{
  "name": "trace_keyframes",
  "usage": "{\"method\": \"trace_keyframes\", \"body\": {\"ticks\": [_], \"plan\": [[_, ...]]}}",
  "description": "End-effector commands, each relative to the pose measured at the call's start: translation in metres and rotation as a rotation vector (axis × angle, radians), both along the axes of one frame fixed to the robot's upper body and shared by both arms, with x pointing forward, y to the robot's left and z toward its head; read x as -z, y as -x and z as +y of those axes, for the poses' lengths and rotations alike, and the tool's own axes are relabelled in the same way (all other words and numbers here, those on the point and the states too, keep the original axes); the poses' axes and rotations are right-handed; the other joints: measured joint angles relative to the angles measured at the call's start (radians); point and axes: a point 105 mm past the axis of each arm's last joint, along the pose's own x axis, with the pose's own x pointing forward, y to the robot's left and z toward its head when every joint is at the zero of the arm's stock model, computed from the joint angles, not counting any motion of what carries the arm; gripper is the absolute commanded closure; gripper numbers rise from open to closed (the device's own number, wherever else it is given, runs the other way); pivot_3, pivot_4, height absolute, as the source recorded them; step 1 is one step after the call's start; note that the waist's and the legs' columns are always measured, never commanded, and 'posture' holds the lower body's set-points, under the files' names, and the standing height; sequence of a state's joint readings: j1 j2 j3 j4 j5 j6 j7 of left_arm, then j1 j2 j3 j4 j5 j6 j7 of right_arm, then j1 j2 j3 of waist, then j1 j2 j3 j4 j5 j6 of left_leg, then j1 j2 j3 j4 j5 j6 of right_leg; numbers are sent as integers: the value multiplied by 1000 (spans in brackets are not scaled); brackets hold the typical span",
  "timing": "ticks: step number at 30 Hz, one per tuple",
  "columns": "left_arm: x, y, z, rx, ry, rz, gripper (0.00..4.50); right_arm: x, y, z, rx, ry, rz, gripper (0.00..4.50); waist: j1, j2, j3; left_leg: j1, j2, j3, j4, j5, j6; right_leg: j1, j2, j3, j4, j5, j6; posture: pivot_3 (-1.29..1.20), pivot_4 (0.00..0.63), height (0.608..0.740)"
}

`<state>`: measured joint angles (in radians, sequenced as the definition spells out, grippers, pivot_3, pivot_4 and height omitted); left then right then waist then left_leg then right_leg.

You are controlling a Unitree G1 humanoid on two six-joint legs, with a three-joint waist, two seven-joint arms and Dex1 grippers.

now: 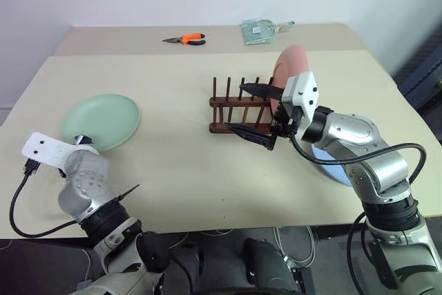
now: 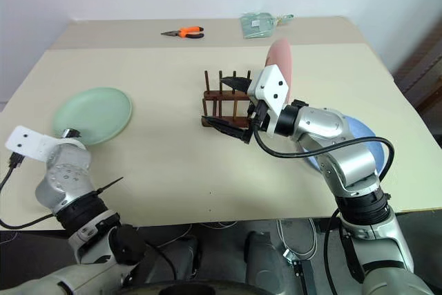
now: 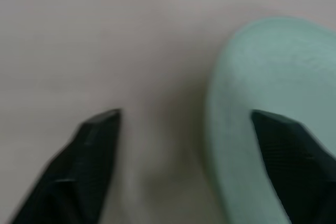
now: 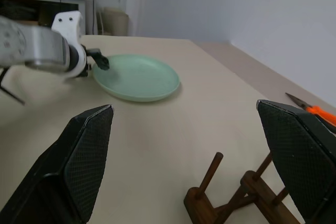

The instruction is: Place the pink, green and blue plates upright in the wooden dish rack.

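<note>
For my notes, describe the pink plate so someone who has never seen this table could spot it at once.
Start at the beige table and find the small dark wooden rack of upright pegs near its middle. The pink plate stands on edge at the rack's right end, behind the right gripper. The green plate and blue plate both lie flat on the table.

A lab or workroom: bare white walls, a plain beige tabletop (image 1: 173,164), orange-handled pliers (image 1: 186,39) at twelve o'clock, loose cables hanging under its near edge.
</note>
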<state>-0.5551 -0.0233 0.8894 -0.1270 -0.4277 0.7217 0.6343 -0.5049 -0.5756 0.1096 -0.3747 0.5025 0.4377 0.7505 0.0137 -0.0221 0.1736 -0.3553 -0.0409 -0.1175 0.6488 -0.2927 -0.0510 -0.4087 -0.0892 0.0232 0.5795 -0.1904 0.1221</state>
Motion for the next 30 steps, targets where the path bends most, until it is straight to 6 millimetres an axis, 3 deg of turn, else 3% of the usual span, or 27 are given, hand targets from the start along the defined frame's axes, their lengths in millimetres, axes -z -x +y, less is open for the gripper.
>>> {"method": "trace_keyframes", "body": {"ticks": [1,4,5,8,12,15,23,26,30], "plan": [[8,-13,-11,114,63,-45,2214,-6,4,0,8,3,-61,0,0,0,0,0,0,0,0,0,0,0,0,0,0,0,0,0,150,740],[-4,-24,-16,191,15,-88,3798,-3,-1,-3,33,11,-46,0,1,0,0,0,0,0,0,1,-1,0,0,0,0,0,0,0,150,740],[-22,-33,-23,259,-54,-155,4323,-2,-1,-3,36,31,-57,0,1,0,0,0,0,0,0,1,-1,0,0,0,0,0,0,0,150,740],[-90,-54,-66,502,-286,-425,4423,-1,-6,-2,69,133,-182,0,1,-2,1,-1,0,0,0,1,-1,0,0,0,0,0,0,0,150,740],[-145,-55,-127,735,-497,-608,4423,-2,-16,11,92,367,-492,0,-7,-2,1,-2,0,1,0,1,-2,-1,0,0,-2,0,0,0,150,740],[-163,-51,-158,854,-590,-656,4423,-5,-28,23,93,489,-659,0,-26,-2,1,-1,1,2,-2,1,-2,-1,0,1,-1,0,0,0,150,740],[-181,-43,-196,994,-603,-716,4423,3,-63,33,139,673,-834,0,-27,-2,1,-1,2,2,-3,1,-2,-3,1,1,-1,0,-1,0,150,740],[-182,-40,-198,990,-567,-731,4500,5,-69,32,150,692,-840,846,-24,-3,2,-2,1,1,-2,1,-2,-2,1,1,-2,0,-1,0,150,740],[-179,-39,-194,986,-574,-713,4500,4,-72,29,170,687,-854,2799,-27,-3,2,-1,1,1,-2,1,-2,-2,1,1,-2,0,-1,0,150,740]]}}
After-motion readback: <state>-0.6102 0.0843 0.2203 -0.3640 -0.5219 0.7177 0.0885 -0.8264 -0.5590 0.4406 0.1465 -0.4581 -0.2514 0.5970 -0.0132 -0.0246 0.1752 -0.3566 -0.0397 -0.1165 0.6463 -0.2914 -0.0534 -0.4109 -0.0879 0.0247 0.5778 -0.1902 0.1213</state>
